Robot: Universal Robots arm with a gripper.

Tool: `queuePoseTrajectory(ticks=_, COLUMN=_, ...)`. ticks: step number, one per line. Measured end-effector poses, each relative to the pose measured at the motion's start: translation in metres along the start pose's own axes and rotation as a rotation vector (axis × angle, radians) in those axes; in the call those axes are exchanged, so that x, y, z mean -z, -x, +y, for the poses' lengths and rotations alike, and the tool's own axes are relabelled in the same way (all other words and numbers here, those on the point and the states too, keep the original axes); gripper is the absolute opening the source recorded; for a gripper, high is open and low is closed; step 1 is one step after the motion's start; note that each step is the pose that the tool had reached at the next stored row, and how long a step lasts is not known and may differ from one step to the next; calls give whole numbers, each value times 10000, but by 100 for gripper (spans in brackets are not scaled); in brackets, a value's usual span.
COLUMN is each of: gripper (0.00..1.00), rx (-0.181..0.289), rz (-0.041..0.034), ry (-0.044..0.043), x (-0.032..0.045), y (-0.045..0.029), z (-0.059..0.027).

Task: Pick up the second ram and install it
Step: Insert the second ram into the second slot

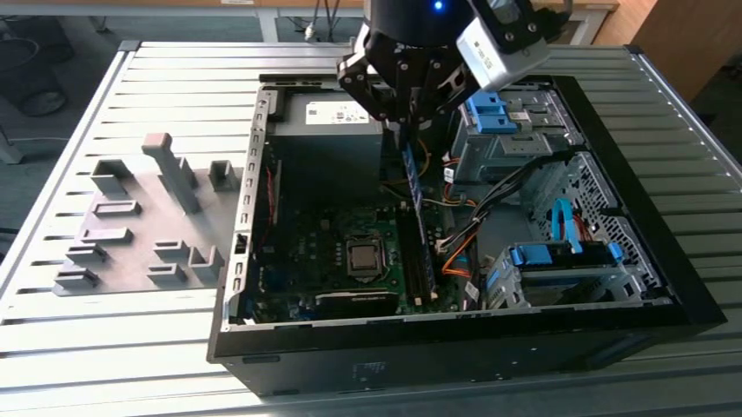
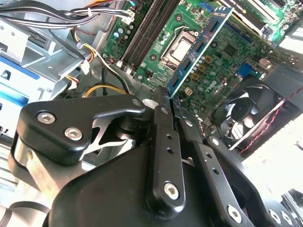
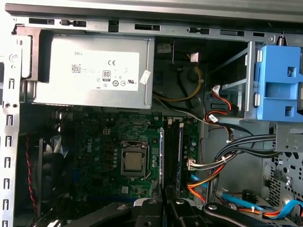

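The gripper (image 1: 408, 122) hangs over the open computer case (image 1: 649, 287), its black fingers (image 2: 161, 124) pinched narrow onto the near end of the second ram (image 2: 199, 47). The stick runs straight out from the fingertips, edge-on, down toward the motherboard (image 2: 227, 52). In the exterior view the second ram (image 1: 418, 230) stands on edge, reaching from the gripper down into the board's slot area, just to the exterior view's right of the processor socket (image 1: 364, 257).

In the first wrist view the second ram (image 3: 162, 156) shows as a thin pale line lying along the dark memory slots (image 3: 173, 156), right beside the processor socket (image 3: 133, 162); whether it is seated in a slot I cannot tell.

Room is tight on both flanks. A bundle of orange, white and black cables (image 3: 208, 175) crowds the side toward the drive cage, the blue drive-bay latch (image 3: 279, 85) sits well above that, and the grey power supply (image 3: 90, 71) walls off the far end of the board. A black fan (image 2: 246, 116) sits near the board's corner in the second wrist view.

The stick itself is a blue-green board, long and flat, carrying a row of black chips along its face. Outside the case, the grey holder tray (image 1: 139, 243) rests on the slatted table (image 1: 104, 347), well apart from the gripper.
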State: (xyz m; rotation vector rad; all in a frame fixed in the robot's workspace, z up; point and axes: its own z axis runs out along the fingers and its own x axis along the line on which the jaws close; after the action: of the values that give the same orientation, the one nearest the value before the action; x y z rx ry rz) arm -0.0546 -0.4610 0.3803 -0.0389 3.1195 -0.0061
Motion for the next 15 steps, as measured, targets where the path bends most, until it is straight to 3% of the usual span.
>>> queuePoseTrajectory(ticks=15, gripper=14, rx=-64, rz=0, ry=-2, x=-38, y=-1, z=0)
